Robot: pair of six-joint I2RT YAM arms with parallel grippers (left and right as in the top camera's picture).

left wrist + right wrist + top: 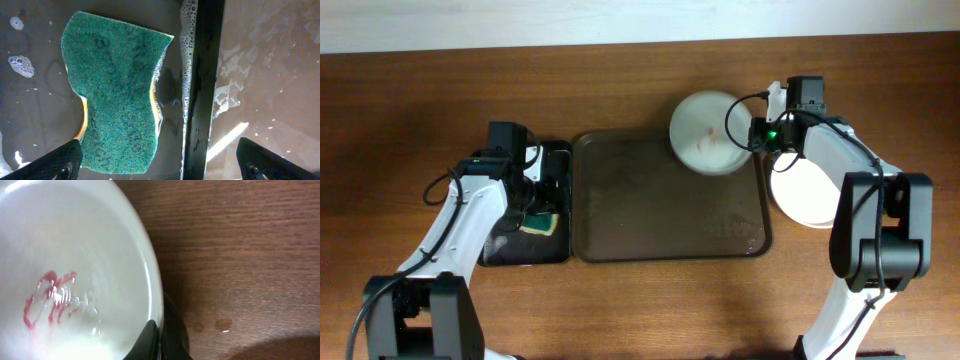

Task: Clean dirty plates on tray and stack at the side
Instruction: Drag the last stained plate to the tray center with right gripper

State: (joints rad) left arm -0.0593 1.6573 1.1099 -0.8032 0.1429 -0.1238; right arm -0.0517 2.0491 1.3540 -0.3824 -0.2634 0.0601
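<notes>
Wiping awaits: right gripper [754, 133] clasps the smeared plate [705, 132] over the tray [620, 205] corner. Released, the left gripper [532, 198] must grasp the sponge [117, 95].

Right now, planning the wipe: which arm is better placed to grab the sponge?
Left. The left pincer hangs open directly over the green sponge in the black tray; the right pincer is occupied, clamped on the smeared plate at its rim.

The left hand [532, 198] hangs spread wide, pointing down — the right hand [760, 132], arm stretched forward, pinches a plate [705, 130].
</notes>
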